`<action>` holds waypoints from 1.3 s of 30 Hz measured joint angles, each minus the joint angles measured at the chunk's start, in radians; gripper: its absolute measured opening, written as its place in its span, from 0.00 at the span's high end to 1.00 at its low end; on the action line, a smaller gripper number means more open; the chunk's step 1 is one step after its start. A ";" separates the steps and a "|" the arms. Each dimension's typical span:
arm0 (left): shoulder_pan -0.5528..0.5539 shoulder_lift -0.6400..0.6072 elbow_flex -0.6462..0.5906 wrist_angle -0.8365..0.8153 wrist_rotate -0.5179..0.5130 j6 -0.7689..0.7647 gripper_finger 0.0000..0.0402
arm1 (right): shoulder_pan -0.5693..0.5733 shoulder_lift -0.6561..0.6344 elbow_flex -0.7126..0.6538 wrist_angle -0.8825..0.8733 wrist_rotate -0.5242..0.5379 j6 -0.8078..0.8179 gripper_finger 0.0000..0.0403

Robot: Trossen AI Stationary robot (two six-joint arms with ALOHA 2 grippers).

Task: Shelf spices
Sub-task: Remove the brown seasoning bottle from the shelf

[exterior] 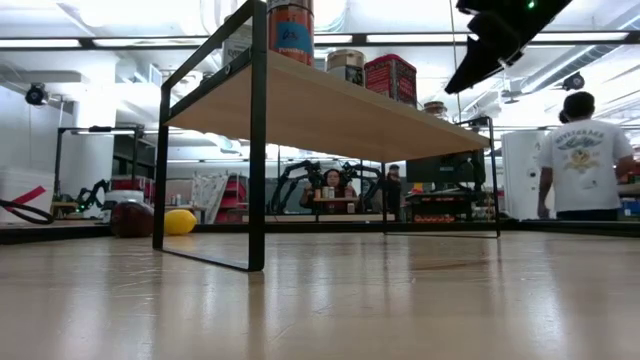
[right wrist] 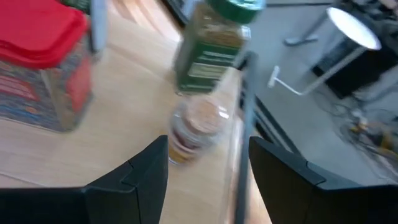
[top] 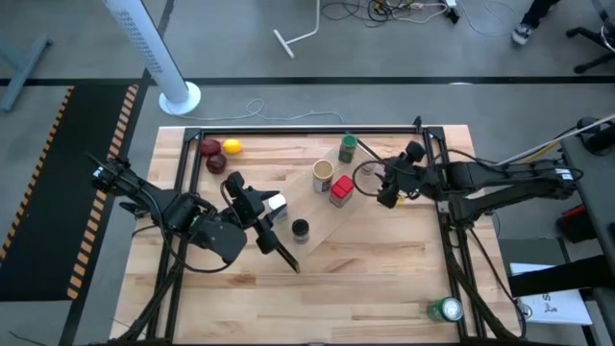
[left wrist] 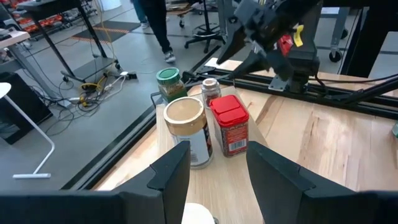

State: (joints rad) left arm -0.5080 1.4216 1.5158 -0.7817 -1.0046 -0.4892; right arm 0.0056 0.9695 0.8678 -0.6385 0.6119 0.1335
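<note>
The shelf point(top: 332, 216) stands on the wooden bench point(top: 384, 279), running slantwise from near the far edge toward the left arm, its light plank raised on thin black bars that the low view shows clearly from underneath point(exterior: 330, 110). At its far end stand four of the spices: the green-lidded dark jar point(top: 348, 148) farthest back, the tan cylinder point(top: 323, 176) and the red box point(top: 341, 190) side by side just in front of it, and a tiny grey-capped jar point(left wrist: 210, 89) tucked between the green-lidded jar and the red box, seen best in the wrist views. The right hand point(top: 387, 192) hovers just beside this group, above the shelf's far end; its fingers point(right wrist: 149, 168) are spread apart and pinch nothing, with the tiny jar point(right wrist: 196, 127) and the green-lidded jar point(right wrist: 214, 46) in front of them. The left hand point(top: 274, 219) is over the nearer part of the shelf, its fingers point(left wrist: 171, 171) partly closed; something white point(left wrist: 198, 214) shows low between them, the white-capped jar point(top: 276, 204), but whether the fingers touch it cannot be told. The black-capped jar point(top: 300, 229) stands on the plank just beside that hand. Two red fruits and a yellow one point(top: 221, 148) lie at the bench's far left corner, and a green-and-white round can point(top: 446, 309) sits near the right front corner, well apart from the shelf.
</note>
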 joint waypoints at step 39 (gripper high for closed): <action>0.001 0.000 0.000 0.001 -0.003 0.001 0.64 | -0.190 0.156 -0.091 0.306 -0.253 -0.153 0.51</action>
State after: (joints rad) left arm -0.5068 1.4216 1.5158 -0.7811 -1.0077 -0.4885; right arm -0.1841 1.1255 0.7773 -0.3329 0.3592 -0.0192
